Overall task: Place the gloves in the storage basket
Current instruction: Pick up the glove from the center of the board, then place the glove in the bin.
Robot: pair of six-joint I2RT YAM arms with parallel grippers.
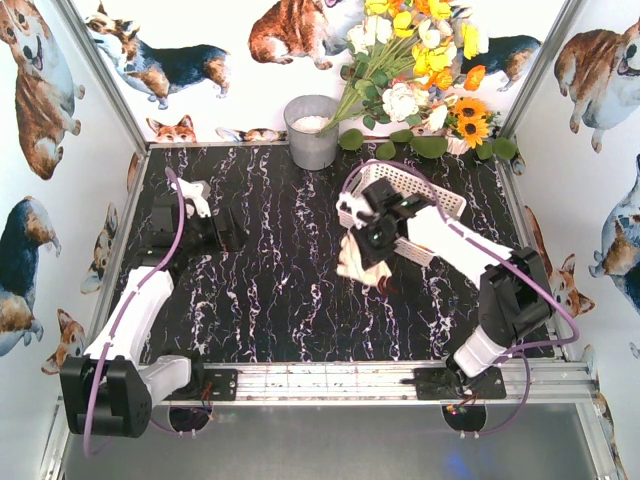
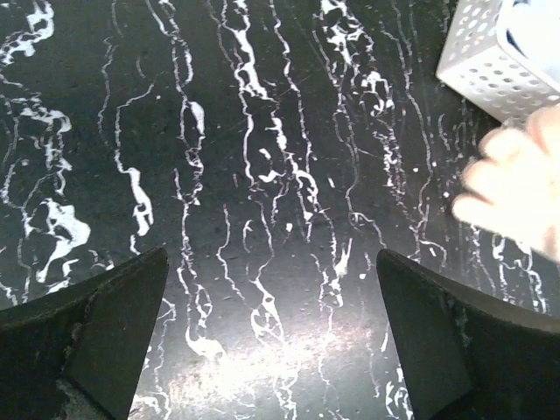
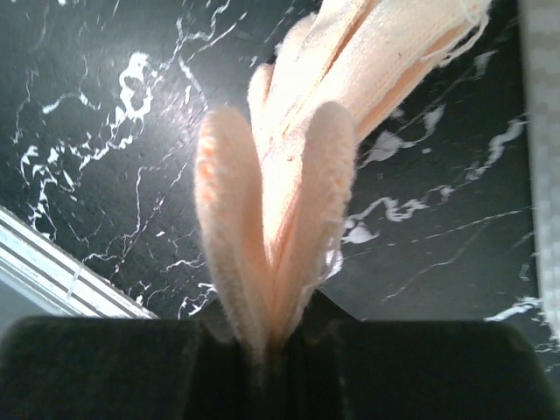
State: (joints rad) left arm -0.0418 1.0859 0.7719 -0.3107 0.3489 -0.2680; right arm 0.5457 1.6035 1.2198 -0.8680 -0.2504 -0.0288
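Right claw (image 3: 267,339) is clamping shut on the cream knit glove (image 3: 289,166), dangling it lengthwise just beside the white slotted plastic basket (image 1: 405,182), on its near side.

centre: bare marble table (image 1: 280,290) between the arms, free passage | left gripper (image 2: 271,289): spread wide, nothing beneath | back: grey bucket (image 1: 312,132) at far edge; flowers (image 1: 420,70) overhang right corner | storage basket (image 1: 400,181): right arm (image 1: 450,235) lies across it, glove (image 1: 356,264) hangs at its near-left side; opening seems partly blocked
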